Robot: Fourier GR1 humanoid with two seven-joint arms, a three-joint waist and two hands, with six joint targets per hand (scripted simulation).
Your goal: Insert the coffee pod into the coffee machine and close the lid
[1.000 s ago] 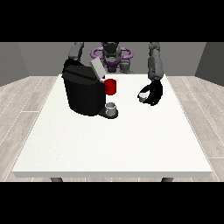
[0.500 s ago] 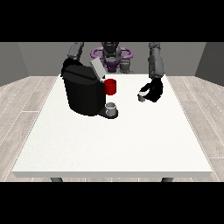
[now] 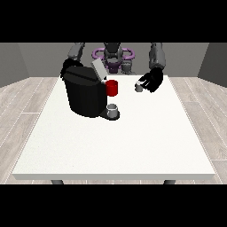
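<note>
Black against the white table [image 3: 115, 146], the coffee machine [image 3: 86, 95] stands left of centre, its grey lid [image 3: 98, 71] tilted up at the top. We see the hand at the view's left [image 3: 67, 66] behind the machine's far left corner; we cannot tell how its fingers lie. A red part [image 3: 112, 88] juts from the machine's right side above a small grey cup [image 3: 113, 109]. Farther right, the hand at the view's right [image 3: 151, 80] pinches the grey coffee pod [image 3: 138, 88] above the table, well apart from the machine.
</note>
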